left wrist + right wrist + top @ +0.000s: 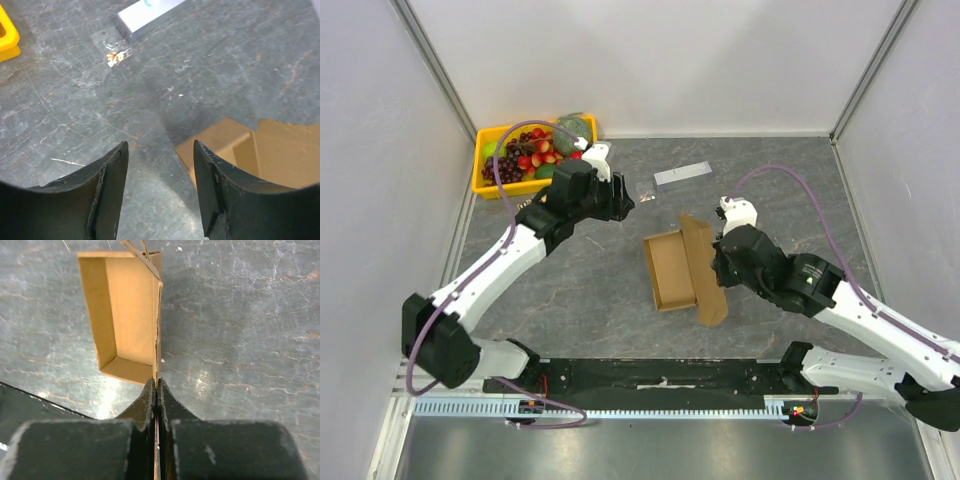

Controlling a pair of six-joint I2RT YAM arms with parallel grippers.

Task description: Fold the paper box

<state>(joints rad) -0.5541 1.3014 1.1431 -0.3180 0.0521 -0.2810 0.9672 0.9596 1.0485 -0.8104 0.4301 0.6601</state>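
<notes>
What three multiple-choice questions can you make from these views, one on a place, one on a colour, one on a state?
1. Where does the yellow tray sit? A: far left corner. B: near right corner. C: table's middle.
2. What colour is the paper box? A: white. B: brown. C: blue.
3. The right gripper is: A: wide open. B: shut on the paper box. C: out of sight.

Answers: A, it lies where the back and left walls meet. B, it is plain brown cardboard. B, its jaws pinch a cardboard edge.

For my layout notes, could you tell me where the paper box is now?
Top view: the paper box is held above the table, just right of centre, its raised flap pinched by the right end effector.
</notes>
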